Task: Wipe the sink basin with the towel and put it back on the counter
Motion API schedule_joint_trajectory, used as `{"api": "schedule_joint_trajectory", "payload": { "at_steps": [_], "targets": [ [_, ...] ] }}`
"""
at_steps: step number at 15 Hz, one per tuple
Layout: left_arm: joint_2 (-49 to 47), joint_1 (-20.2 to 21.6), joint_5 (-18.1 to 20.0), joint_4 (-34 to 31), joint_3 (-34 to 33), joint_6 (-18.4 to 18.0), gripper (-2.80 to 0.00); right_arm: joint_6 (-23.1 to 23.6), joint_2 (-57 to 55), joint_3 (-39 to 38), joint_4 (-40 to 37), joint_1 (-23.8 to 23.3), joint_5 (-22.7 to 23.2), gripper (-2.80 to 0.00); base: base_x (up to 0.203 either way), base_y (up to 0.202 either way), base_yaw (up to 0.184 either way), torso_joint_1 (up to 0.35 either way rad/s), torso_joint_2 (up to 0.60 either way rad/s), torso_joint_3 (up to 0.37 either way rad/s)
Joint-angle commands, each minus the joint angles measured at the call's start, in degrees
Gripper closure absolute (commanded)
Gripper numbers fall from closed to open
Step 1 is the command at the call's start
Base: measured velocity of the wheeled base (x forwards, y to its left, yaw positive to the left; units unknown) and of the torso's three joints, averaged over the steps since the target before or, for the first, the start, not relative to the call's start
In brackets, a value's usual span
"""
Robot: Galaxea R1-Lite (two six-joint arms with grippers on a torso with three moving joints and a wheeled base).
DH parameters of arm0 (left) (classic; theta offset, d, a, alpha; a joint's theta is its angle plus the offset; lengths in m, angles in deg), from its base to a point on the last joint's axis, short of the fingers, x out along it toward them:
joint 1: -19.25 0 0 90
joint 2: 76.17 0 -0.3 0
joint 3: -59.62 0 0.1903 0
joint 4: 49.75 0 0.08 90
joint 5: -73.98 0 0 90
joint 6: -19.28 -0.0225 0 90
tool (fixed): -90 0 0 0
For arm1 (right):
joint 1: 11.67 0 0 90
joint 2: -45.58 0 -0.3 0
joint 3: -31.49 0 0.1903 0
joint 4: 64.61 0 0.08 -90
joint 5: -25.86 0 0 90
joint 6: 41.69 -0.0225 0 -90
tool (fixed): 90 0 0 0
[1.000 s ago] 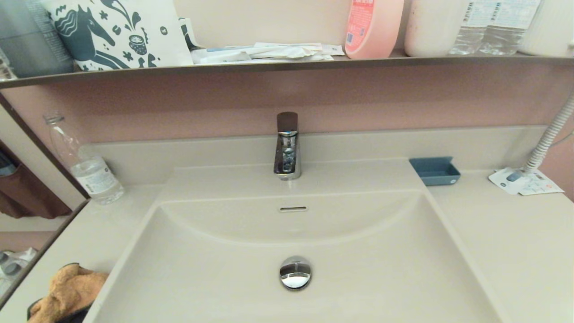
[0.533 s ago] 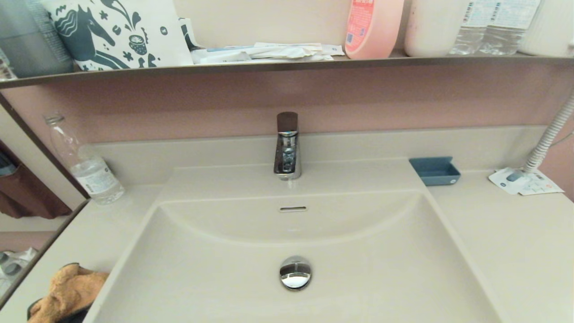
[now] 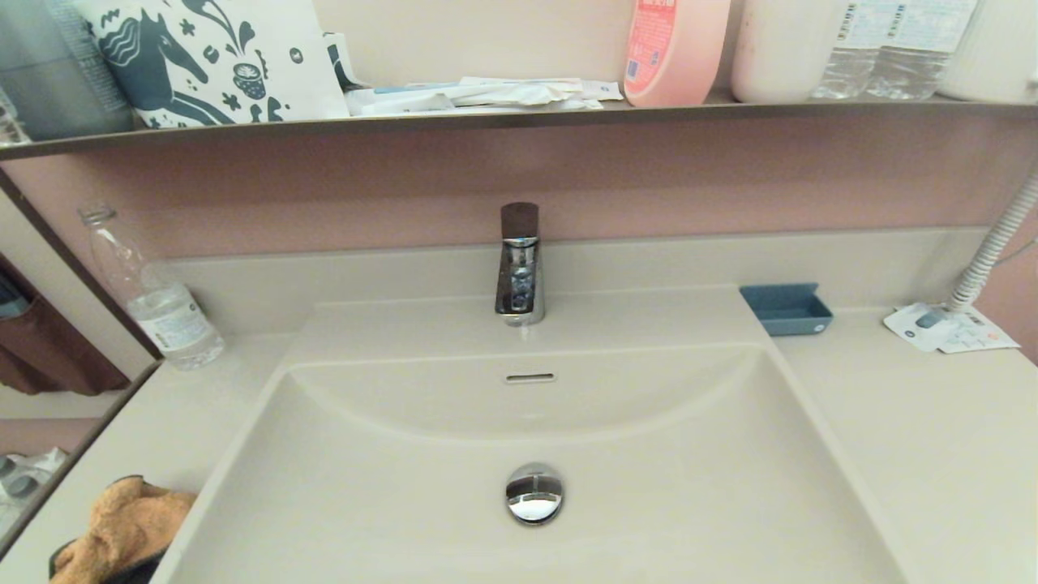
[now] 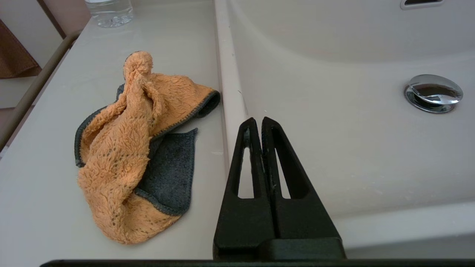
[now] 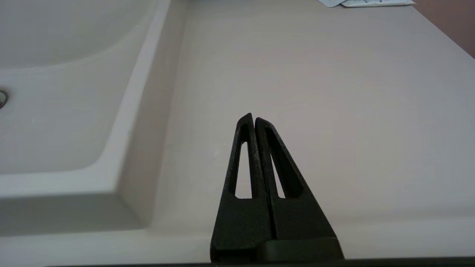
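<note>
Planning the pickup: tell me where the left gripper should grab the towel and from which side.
Grip the towel's raised orange ridge, coming from above; elsewhere it lies flat on the counter, beside the sink basin. The left gripper, now shut, must open first.

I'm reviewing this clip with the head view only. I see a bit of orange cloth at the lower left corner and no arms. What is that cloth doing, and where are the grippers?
Observer: The towel lies crumpled on the counter, left of the sink basin, with nothing gripping it.
Operator: Where is the left gripper?
Observer: The left gripper is shut and empty, over the basin's left rim, beside the towel and apart from it.
Operator: And the right one?
Observer: The right gripper is shut too, parked over bare counter on the basin's right side.
</note>
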Motion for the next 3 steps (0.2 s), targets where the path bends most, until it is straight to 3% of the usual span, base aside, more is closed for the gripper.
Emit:
{"api": "schedule_joint_trajectory", "payload": {
  "at_steps": [1,3],
  "targets": [
    [0.02,0.00,0.00,-0.04,0.00,-0.03,0.00,0.00,-0.05,0.00,0.00,0.02,-0.01,0.00,0.000,0.000,0.000,0.000,0.00,0.000],
    [0.02,0.00,-0.01,-0.04,0.00,-0.03,0.00,0.00,-0.05,0.00,0.01,0.02,-0.01,0.00,0.000,0.000,0.000,0.000,0.00,0.000]
  ]
}}
